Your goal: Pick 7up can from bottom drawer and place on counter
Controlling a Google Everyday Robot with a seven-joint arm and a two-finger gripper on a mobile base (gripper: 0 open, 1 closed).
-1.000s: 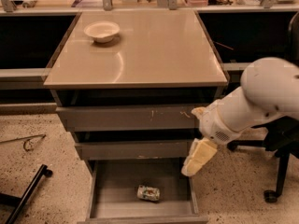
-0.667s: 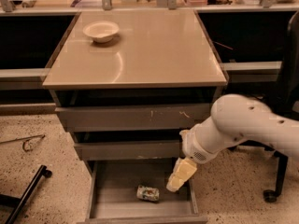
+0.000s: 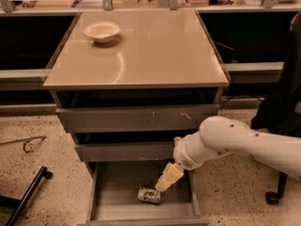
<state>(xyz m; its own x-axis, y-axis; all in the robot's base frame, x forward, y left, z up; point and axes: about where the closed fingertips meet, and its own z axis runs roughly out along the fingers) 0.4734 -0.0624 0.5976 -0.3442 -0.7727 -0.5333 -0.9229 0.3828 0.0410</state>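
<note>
The 7up can point(image 3: 148, 195) lies on its side in the open bottom drawer point(image 3: 117, 206), near its middle. My gripper point(image 3: 168, 177) reaches down into the drawer from the right and hangs just above and to the right of the can, close to touching it. The beige counter point(image 3: 155, 51) tops the grey cabinet above.
A white bowl point(image 3: 102, 31) sits on the counter's far left. Two upper drawers point(image 3: 136, 118) stand slightly open above the gripper. A black chair point(image 3: 282, 107) is at the right. A black bar point(image 3: 26, 194) and a wire loop point(image 3: 28, 145) lie on the floor at the left.
My arm has swung down and to the left, bringing the gripper from beside the middle drawer's right end into the bottom drawer, close to the can.
</note>
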